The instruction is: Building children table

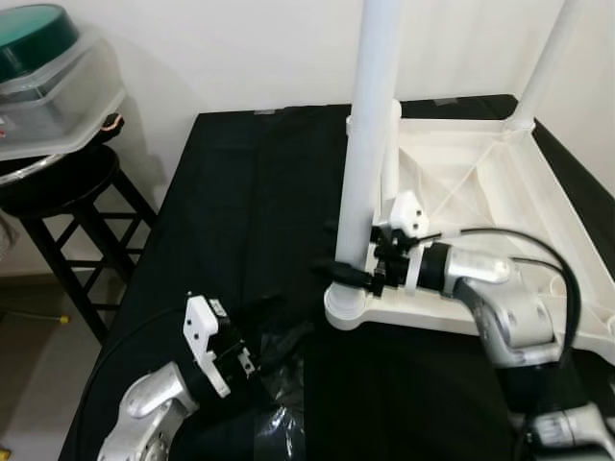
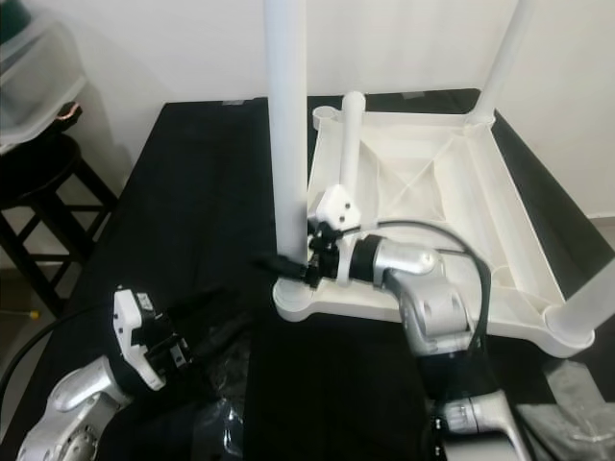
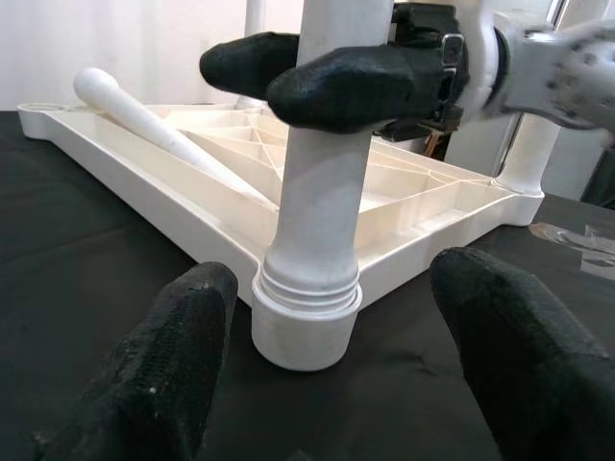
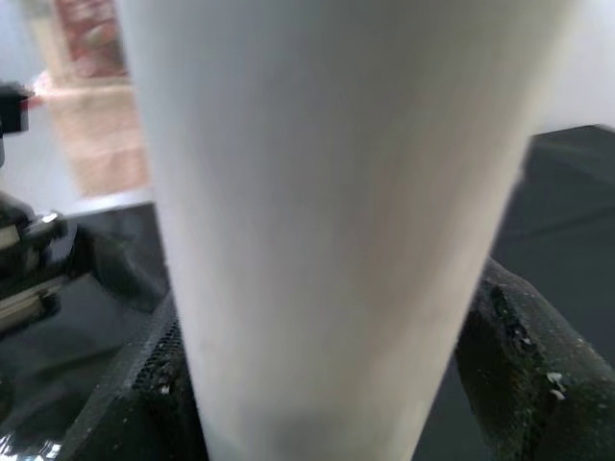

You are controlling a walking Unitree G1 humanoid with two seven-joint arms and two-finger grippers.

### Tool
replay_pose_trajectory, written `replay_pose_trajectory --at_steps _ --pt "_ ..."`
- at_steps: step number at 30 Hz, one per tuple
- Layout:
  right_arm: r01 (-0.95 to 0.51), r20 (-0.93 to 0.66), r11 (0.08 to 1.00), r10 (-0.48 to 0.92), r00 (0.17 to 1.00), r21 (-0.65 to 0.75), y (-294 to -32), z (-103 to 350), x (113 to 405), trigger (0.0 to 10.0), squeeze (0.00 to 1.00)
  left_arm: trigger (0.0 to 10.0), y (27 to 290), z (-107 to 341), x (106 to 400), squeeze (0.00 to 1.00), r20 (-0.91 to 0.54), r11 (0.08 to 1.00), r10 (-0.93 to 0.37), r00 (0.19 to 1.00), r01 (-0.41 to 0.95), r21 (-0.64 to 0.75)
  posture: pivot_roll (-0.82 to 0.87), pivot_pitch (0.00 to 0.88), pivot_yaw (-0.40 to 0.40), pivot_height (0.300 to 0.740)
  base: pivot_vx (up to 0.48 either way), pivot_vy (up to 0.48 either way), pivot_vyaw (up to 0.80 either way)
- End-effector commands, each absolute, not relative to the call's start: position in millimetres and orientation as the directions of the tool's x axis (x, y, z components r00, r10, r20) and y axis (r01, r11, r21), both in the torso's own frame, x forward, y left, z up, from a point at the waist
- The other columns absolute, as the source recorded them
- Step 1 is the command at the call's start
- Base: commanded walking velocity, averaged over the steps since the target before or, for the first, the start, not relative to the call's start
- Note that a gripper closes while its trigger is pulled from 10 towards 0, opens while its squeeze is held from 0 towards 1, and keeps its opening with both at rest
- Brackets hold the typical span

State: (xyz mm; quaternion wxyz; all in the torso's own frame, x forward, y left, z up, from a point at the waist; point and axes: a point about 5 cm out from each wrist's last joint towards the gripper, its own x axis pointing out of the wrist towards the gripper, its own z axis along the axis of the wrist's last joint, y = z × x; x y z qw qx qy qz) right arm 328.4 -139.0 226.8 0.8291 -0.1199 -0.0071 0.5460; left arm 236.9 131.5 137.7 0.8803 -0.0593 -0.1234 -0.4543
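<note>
1. The left gripper [image 1: 252, 338], two long black fingers on a silver arm, hovers low over the black cloth-covered table [image 1: 231, 192] with its fingers spread apart and nothing between them. It aims at the near corner of the upturned white plastic children's tabletop [image 2: 432, 192]. Judging by that aim, it waits ready to steady the corner.

2. Just beyond the left gripper, straight ahead of it, stands the near white plastic table leg [image 3: 322, 192]. Its threaded foot sits in the round corner socket [image 3: 306, 327] of the tabletop.

3. The right gripper [image 2: 288, 264] is clamped around this leg a little above the socket, one black finger on each side, the pads [image 3: 356, 86] pressing the tube. My reading is that the low grip lets the wrist turn or press the leg home while keeping it plumb.

4. The leg's long axis runs vertically, narrow end down in the socket, upper end pointing at the ceiling.

5. Past the right gripper, the tabletop lies underside-up, its ribs exposed, so the sockets face upward for fitting.

6. Inside the tabletop, beyond the held leg, a loose white leg [image 3: 163, 130] lies slanted against the ribs.

7. At the far corner another white leg [image 1: 548, 58] stands upright in place.
</note>
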Motion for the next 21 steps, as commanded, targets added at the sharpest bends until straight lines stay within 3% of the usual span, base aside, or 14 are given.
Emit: replay_pose_trajectory --at_steps 1,5,6,7,8,9,10,19,21 --pt "-0.921 -0.156 0.333 0.917 0.366 -0.203 -139 221 331 10.0 0.0 10.0 134 132 235 0.0 0.248 0.587 -0.786 0.567 0.81 0.006 0.04 0.149 0.034 0.74 0.0 0.0 0.0" --pt "-0.95 -0.154 0.263 0.945 0.288 -0.166 -137 226 335 10.0 0.0 10.0 134 133 234 0.0 0.247 0.586 -0.786 0.567 0.81 0.006 0.05 0.153 0.033 0.74 0.0 0.0 0.0" --pt "-0.957 -0.151 0.244 0.952 0.267 -0.155 -136 227 337 9.2 0.0 10.0 134 133 234 0.0 0.247 0.585 -0.786 0.566 0.811 0.006 0.05 0.154 0.032 0.74 0.0 0.0 0.0" --pt "-0.957 -0.151 0.244 0.952 0.267 -0.155 -136 227 337 9.2 0.0 10.0 134 133 234 0.0 0.247 0.585 -0.786 0.566 0.811 0.006 0.05 0.154 0.032 0.74 0.0 0.0 0.0" --pt "-0.961 -0.15 0.231 0.956 0.254 -0.152 -136 227 339 2.6 0.0 10.0 134 133 234 0.0 0.247 0.586 -0.786 0.566 0.811 0.006 0.05 0.155 0.033 0.74 0.0 0.0 0.0" --pt "-0.961 -0.15 0.231 0.956 0.254 -0.152 -136 227 339 2.6 0.0 10.0 134 133 234 0.0 0.247 0.586 -0.786 0.566 0.811 0.006 0.05 0.155 0.033 0.74 0.0 0.0 0.0" --pt "-0.964 -0.149 0.221 0.959 0.242 -0.146 -136 226 340 0.0 0.0 10.0 134 133 234 0.0 0.247 0.586 -0.786 0.567 0.81 0.005 0.05 0.155 0.033 0.74 0.0 0.0 0.0" --pt "-0.968 -0.134 0.214 0.964 0.231 -0.129 -142 224 343 0.0 0.0 10.0 133 134 234 0.0 0.249 0.585 -0.786 0.566 0.811 0.003 0.04 0.157 0.037 0.74 0.0 0.0 0.0" --pt "-0.949 -0.138 0.286 0.943 0.303 -0.132 -147 220 344 0.0 0.0 10.0 133 134 234 0.0 0.249 0.585 -0.786 0.566 0.811 0.003 0.04 0.157 0.037 0.74 0.0 0.0 0.0"
